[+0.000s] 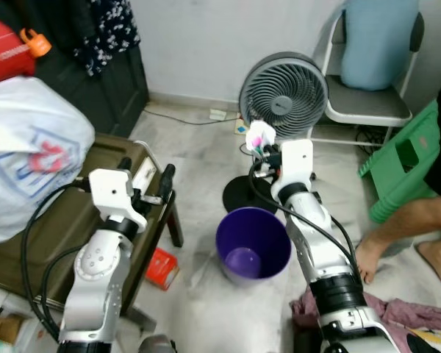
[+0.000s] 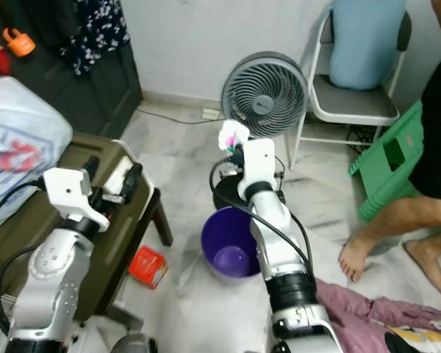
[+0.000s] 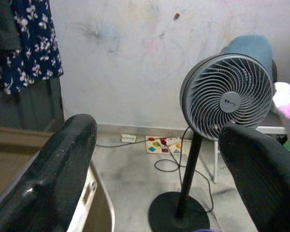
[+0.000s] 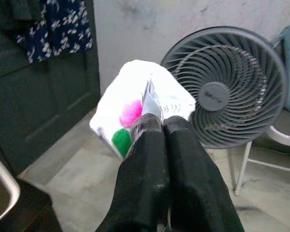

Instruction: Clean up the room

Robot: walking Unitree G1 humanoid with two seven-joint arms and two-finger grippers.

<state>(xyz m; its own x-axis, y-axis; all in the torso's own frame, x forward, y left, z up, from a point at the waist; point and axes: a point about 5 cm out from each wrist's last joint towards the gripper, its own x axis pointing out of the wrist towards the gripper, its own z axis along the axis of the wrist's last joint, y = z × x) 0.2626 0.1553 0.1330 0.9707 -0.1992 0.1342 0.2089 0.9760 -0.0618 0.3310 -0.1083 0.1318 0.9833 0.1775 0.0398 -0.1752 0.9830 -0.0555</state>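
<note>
My right gripper point(image 1: 262, 149) is shut on a white thing with pink and green pom-poms, held in the air beyond the far rim of the purple bin point(image 1: 253, 243). The right wrist view has the two black fingers point(image 4: 157, 145) pressed together on the white thing. The bin stands on the tiled floor between my arms, with only a lighter purple patch at its bottom. My left gripper point(image 1: 145, 173) is open with nothing between its fingers point(image 3: 53, 169), over the edge of the olive case point(image 1: 95, 198).
A grey standing fan point(image 1: 283, 95) rises just behind the bin. A red box point(image 1: 162, 268) lies on the floor by the case. A person's legs point(image 1: 397, 228), a green stool point(image 1: 404, 165), a chair point(image 1: 367, 103) and a pile of clothes point(image 1: 411, 316) crowd the right. A white bag point(image 1: 29, 154) sits on the left.
</note>
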